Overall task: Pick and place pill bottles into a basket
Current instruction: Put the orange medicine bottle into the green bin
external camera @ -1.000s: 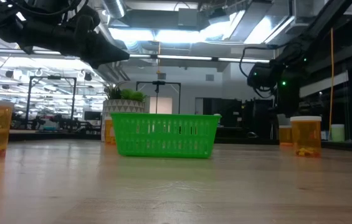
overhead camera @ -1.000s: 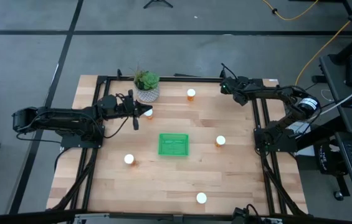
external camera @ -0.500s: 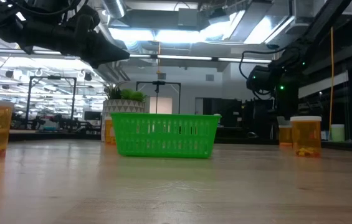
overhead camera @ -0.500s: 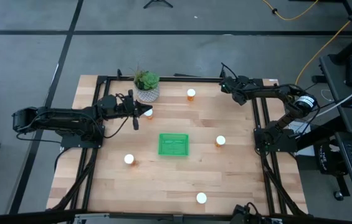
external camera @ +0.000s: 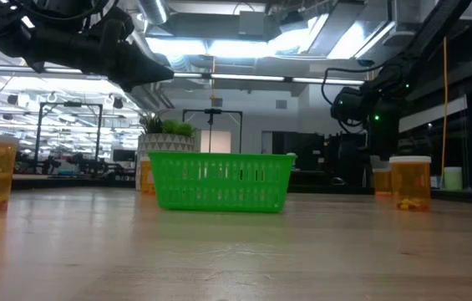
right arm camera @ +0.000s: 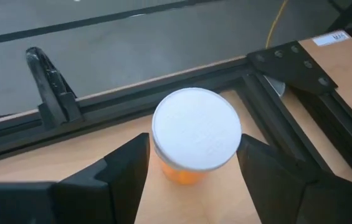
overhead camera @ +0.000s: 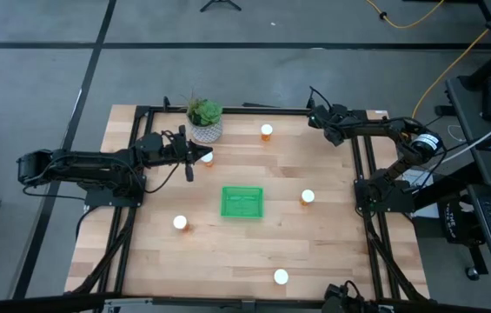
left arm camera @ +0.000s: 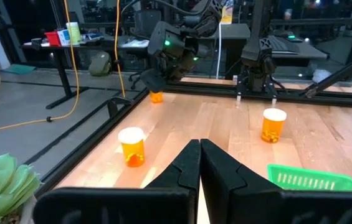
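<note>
The right gripper [right arm camera: 191,171] hangs over the table's far right corner, fingers spread wide either side of a bottle [right arm camera: 195,134], not touching it. The left gripper [left arm camera: 200,163] sits near the plant [overhead camera: 203,118], fingers pressed together on nothing, just beside another bottle [overhead camera: 208,158]. The green basket [overhead camera: 242,202] stands mid-table, with other bottles scattered around it.

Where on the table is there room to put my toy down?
The wood between the basket and the front bottle is bare and wide. It is crowded by the plant, where the left tool hovers over a bottle.
</note>
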